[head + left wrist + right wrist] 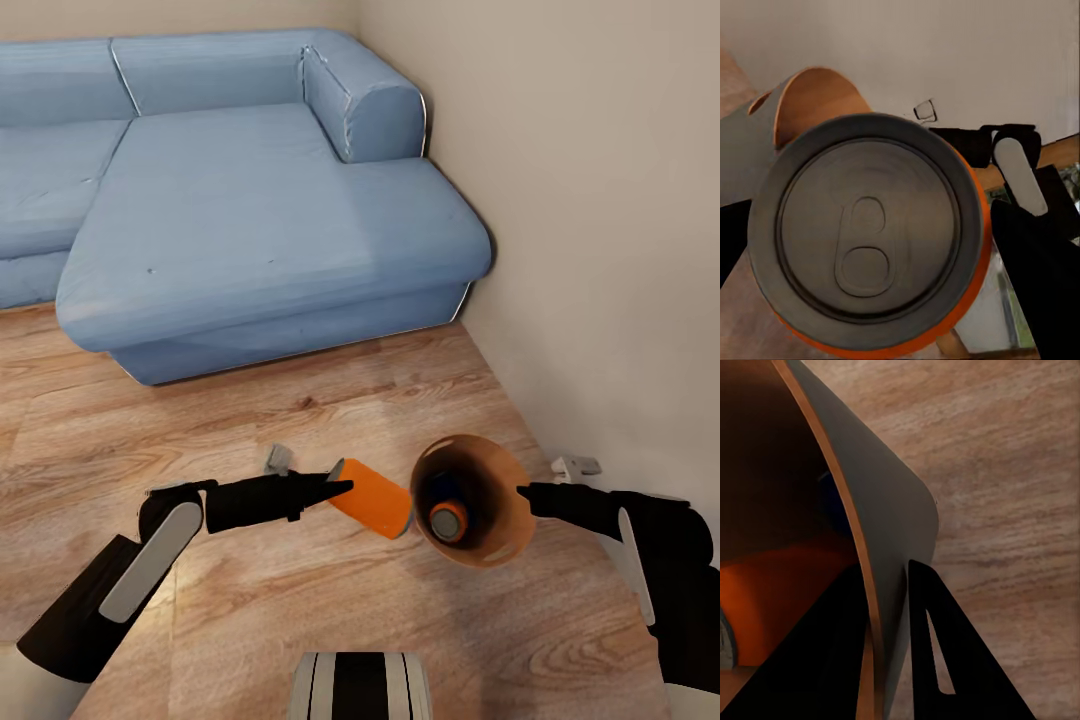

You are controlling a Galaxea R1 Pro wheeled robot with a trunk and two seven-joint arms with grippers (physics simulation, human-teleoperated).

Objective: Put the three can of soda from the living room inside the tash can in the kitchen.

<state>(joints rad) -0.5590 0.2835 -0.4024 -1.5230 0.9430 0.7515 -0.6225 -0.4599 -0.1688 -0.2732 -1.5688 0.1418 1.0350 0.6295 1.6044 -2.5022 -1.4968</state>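
Copper-toned, the bin (490,520) hangs roughly upright in my right gripper (524,491), whose fingers (937,660) pinch its rim, mouth turned upward. Inside I see one orange can (449,521) and something blue (832,499) deeper in. My left gripper (340,487) is clamped on a second orange can (373,497), just beside the bin's mouth, above the wood floor (250,420) near the blue sofa (250,220).

Held in the left gripper (335,488), the orange can (372,497) looks like smooth painted metal, its dull grey lid (866,236) brushed and matt. Pinched by the right gripper (522,490), the bin (470,500) shows satin copper. Below them matt grained wood planks (250,620); beyond, soft blue cloth sofa (250,220).
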